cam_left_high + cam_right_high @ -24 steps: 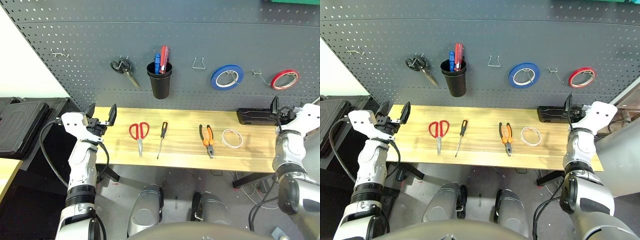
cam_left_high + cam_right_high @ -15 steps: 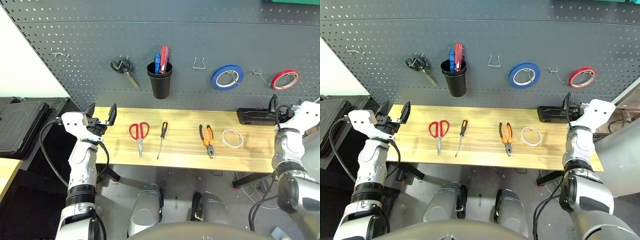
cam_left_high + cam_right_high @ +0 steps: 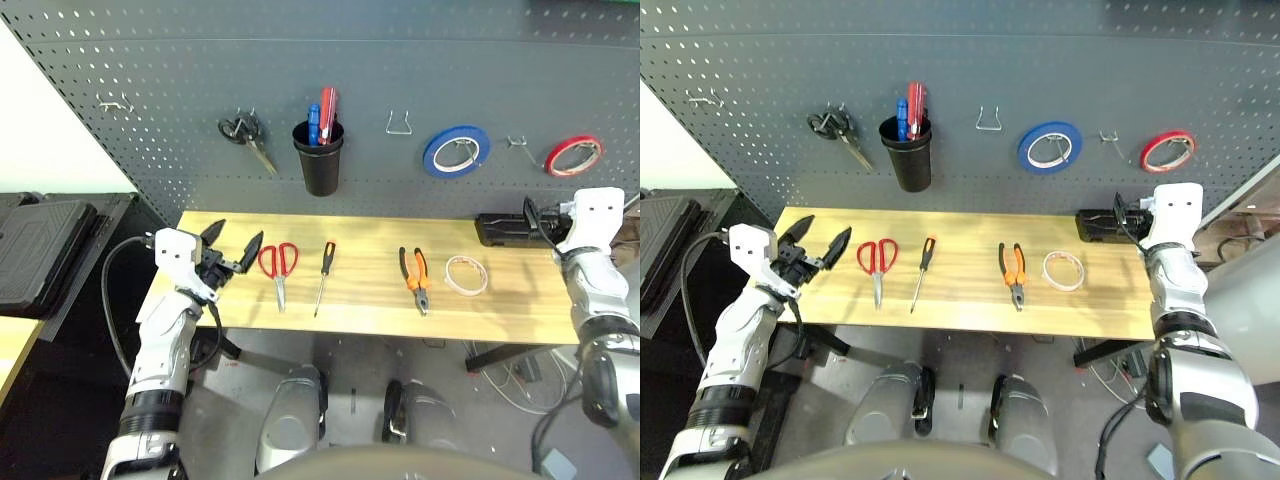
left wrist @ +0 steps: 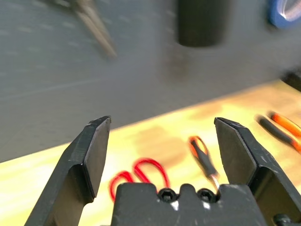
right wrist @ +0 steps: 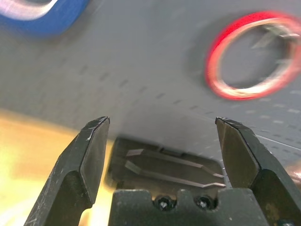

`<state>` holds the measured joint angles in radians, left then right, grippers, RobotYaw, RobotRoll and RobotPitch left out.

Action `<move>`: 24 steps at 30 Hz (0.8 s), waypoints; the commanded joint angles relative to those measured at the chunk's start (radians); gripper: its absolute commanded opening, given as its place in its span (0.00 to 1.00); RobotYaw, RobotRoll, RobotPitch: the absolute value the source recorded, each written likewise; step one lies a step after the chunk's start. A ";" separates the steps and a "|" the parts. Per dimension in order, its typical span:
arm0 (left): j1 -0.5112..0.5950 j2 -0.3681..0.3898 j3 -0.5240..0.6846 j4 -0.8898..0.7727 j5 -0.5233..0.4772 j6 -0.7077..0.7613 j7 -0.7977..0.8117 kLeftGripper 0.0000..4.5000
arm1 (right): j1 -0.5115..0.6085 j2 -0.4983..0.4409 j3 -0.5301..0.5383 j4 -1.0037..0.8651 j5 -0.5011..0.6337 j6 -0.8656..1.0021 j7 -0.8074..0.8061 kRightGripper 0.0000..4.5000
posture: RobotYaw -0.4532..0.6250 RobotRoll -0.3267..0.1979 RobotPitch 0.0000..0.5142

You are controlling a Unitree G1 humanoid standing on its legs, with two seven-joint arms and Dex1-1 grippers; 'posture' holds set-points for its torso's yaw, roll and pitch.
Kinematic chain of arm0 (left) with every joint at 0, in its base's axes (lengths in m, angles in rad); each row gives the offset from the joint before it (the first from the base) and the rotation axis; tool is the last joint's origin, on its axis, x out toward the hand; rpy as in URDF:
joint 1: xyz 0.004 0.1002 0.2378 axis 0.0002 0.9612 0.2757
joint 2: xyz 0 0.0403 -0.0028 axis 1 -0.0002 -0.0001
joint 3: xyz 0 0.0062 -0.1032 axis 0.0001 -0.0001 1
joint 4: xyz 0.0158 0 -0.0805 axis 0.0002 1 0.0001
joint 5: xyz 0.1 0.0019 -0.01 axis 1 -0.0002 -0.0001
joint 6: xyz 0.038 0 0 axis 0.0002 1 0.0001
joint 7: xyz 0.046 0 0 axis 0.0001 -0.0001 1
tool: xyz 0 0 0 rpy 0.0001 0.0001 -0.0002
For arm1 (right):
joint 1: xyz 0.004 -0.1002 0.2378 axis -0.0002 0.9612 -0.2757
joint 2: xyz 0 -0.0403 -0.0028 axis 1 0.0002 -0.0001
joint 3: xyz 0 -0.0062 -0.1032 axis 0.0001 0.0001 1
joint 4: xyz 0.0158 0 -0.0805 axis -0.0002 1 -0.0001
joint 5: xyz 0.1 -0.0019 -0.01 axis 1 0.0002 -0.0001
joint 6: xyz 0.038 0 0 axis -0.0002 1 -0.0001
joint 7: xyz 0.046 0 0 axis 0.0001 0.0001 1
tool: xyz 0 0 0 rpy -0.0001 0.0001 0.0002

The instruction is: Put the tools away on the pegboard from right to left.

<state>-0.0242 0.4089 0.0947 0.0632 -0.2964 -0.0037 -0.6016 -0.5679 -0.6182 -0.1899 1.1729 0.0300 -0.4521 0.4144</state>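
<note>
Still flat on the wooden bench top [image 3: 350, 315] lie all four tools — red-handled scissors [image 3: 279, 264] nearest the left edge, then screwdriver [image 3: 322, 276], pliers [image 3: 415, 277] and white tape ring [image 3: 465, 275]. Left gripper [image 3: 232, 252] spread empty beside the scissors; right gripper [image 5: 162, 141] gapes empty facing the pegboard [image 3: 400, 60].

Four tools [image 3: 927, 272] on the bench [image 3: 960, 312] (all flat) — left gripper [image 3: 818, 246] beside them, fingers spread.
</note>
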 commanded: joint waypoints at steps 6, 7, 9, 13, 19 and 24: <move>0.048 0.115 -0.132 -0.183 0.045 0.112 -0.132 1.00 | -0.054 -0.054 0.083 0.025 -0.057 0.131 0.190 1.00 | 0.70 0.62 0.23; 0.050 0.129 -0.144 -0.195 0.047 0.121 -0.148 1.00 | -0.062 -0.056 0.094 0.028 -0.066 0.144 0.212 1.00 | 0.70 0.62 0.24; 0.049 0.150 -0.165 -0.206 0.058 0.131 -0.171 1.00 | -0.074 -0.060 0.113 0.031 -0.080 0.171 0.254 1.00 | 0.70 0.62 0.25; 0.039 0.179 -0.203 -0.199 0.097 0.126 -0.201 1.00 | -0.086 -0.072 0.158 0.030 -0.108 0.237 0.351 1.00 | 0.70 0.62 0.29; 0.040 0.192 -0.232 -0.194 0.124 0.123 -0.225 1.00 | -0.105 -0.100 0.233 0.026 -0.165 0.259 0.464 1.00 | 0.70 0.62 0.33; 0.048 0.189 -0.240 -0.213 0.124 0.134 -0.222 1.00 | -0.124 -0.090 0.315 0.044 -0.234 0.262 0.545 1.00 | 0.70 0.62 0.38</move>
<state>0.0092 0.5943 -0.1309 -0.1398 -0.1854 0.1194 -0.8161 -0.6909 -0.7048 0.0974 1.1885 -0.1781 -0.1983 0.9308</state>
